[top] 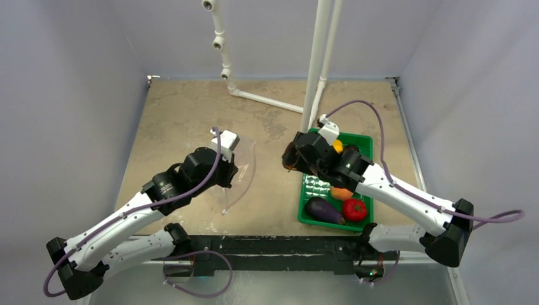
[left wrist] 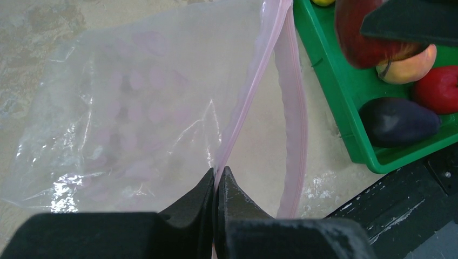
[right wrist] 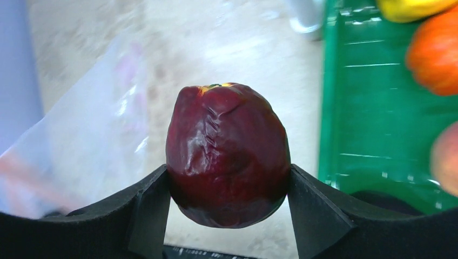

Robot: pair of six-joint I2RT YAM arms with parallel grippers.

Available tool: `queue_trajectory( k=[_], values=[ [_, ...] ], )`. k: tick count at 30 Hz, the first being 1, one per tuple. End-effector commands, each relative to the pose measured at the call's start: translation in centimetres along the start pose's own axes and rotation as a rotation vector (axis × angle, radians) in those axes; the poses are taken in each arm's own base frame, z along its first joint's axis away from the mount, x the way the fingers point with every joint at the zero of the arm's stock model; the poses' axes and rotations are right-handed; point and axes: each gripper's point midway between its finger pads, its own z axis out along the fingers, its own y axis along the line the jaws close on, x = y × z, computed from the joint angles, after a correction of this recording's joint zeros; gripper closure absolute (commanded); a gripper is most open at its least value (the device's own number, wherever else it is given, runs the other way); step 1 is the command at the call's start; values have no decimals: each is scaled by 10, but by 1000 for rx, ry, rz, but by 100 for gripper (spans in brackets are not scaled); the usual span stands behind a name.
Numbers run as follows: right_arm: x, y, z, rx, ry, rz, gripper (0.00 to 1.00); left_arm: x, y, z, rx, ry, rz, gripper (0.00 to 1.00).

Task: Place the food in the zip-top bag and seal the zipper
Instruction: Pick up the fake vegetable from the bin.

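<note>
The left arm stretches forward from the near left corner, its wrist tipped down over the mottled sandy bench (top: 184,108). The left fingers (left wrist: 190,208) are pinched together on one lip of the pale pink zipper strip (left wrist: 294,124) of the clear crinkly plastic bag (left wrist: 124,108), which hangs above the bench just beside the green ribbed plastic tray (left wrist: 335,91); the bag's two lips stand apart. The right arm reaches across the tray, and the right fingers (right wrist: 147,216) clamp a glossy, wrinkled dark red toy fruit (right wrist: 227,156) from both sides, held in the air between tray and bag. It may be the mango, though that is hard to tell. In the tray lie a matte purple eggplant (left wrist: 399,121), a smooth red tomato (left wrist: 440,89) and a peach (left wrist: 408,67).
</note>
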Motion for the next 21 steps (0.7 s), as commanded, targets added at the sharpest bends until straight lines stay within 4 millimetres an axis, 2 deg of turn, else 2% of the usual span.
queue_trajectory(
  k=[1, 8, 15, 21],
  values=[
    [8, 54, -26, -161, -1, -82, 92, -7, -1, 3, 5, -30, 8, 100],
    [16, 101, -68, -371, -14, -150, 92, -5, 2, 8, -21, -23, -1, 100],
    [30, 134, -100, -568, -11, -216, 92, -4, 7, 12, -60, -20, -19, 100],
    [39, 149, -98, -627, -17, -220, 92, -9, 8, 8, -62, -49, -31, 100]
  ],
)
